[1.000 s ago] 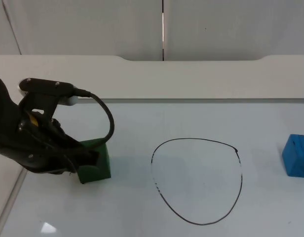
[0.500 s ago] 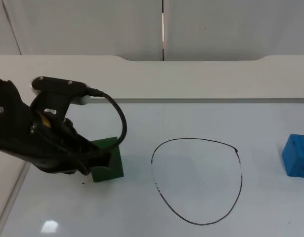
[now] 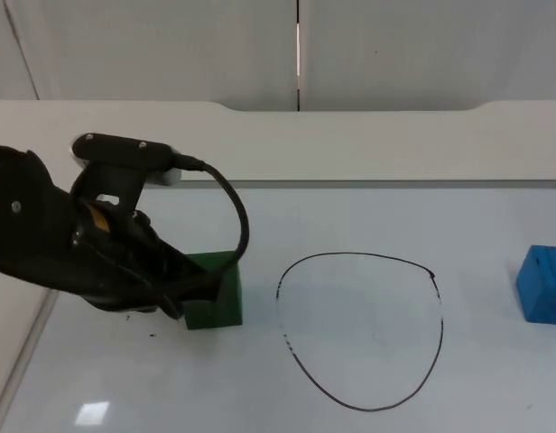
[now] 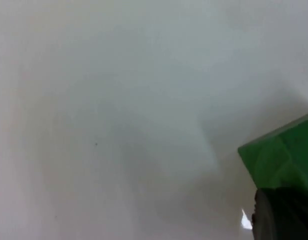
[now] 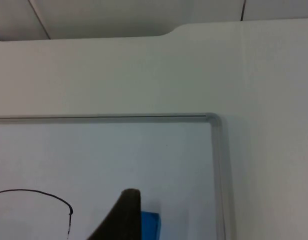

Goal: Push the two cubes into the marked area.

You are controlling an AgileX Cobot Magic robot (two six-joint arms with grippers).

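Green cube (image 3: pixel 215 290) sits on the whiteboard (image 3: pixel 368 216), just left of the drawn oval (image 3: pixel 361 330), with the left gripper (image 3: pixel 189 298) against its left side — I cannot tell if the fingers are apart. Blue cube (image 3: pixel 542 285) lies well apart, right of the oval; the right gripper's fingertip (image 5: pixel 125 212) is held high and away from it.

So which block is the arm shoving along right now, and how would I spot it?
Start at the hand-drawn black ring in the middle of the white board. Just outside the ring, on the left arm's side, sits the green cube, with the left gripper pressed against it. The other block, the blue cube, sits alone at the opposite edge.
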